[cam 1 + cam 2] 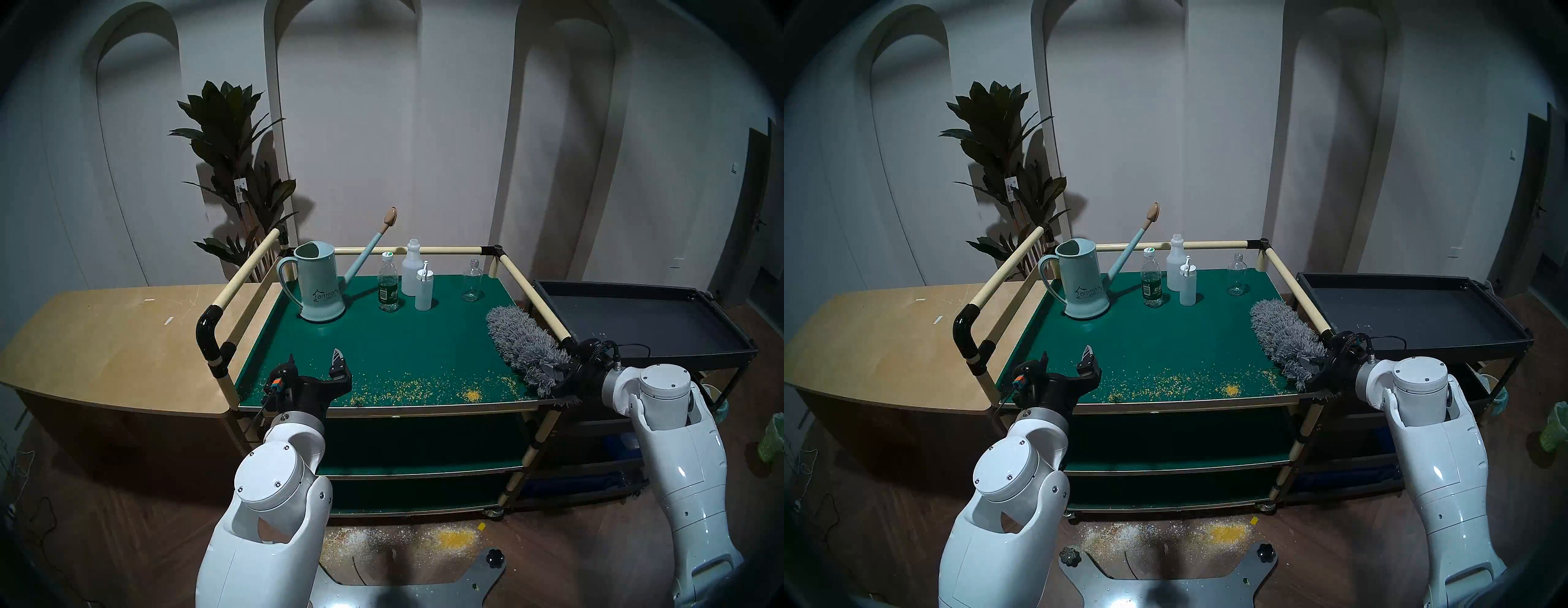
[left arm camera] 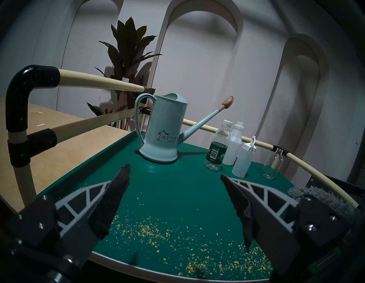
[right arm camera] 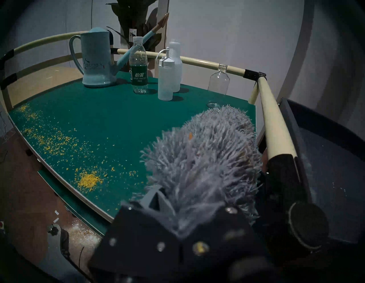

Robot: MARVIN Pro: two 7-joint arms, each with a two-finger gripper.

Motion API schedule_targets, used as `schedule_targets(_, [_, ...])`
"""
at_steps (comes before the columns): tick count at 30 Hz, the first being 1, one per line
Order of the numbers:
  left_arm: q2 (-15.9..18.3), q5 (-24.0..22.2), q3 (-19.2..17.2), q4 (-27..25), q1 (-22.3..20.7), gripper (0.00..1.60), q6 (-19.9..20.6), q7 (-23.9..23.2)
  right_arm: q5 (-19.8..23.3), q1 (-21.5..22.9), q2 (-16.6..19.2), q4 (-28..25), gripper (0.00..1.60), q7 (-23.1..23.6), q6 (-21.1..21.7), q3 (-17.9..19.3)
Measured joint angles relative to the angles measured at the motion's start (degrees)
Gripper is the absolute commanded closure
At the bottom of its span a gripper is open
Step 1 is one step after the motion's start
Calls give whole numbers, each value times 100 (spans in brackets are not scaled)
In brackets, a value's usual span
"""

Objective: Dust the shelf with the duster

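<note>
Lying along the right edge of the smooth dark-green shelf (image 1: pixel 403 339), the shaggy grey duster (image 1: pixel 519 346) is clamped at its near end by the right gripper (image 1: pixel 562 373); gritty yellow crumbs (image 1: pixel 471 395) speckle the front; the left gripper (image 1: pixel 316 365) hovers, its jaws spread wide, nothing held.

The large flat dark-green top board of the three-tier cart, the shelf (image 1: pixel 394 339), is railed by cream tubes with black joints. Yellow crumbs are strewn along its near edge, with one denser heap. The long fluffy grey microfibre duster (image 1: pixel 519 342) is laid slanting over the shelf's right near corner, just beside the right rail, its tip pointed away.
</note>
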Motion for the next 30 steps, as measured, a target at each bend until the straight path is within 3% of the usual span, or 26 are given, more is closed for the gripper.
schedule_targets(16, [166,-140,266,31,22,0,-28,470,-365,69,60,691,160,159,-360,-503])
schedule_targets(30, [249,-122,268,-127,297,0,-160,771,-443,165,-46,653,160,239,-368,-790])
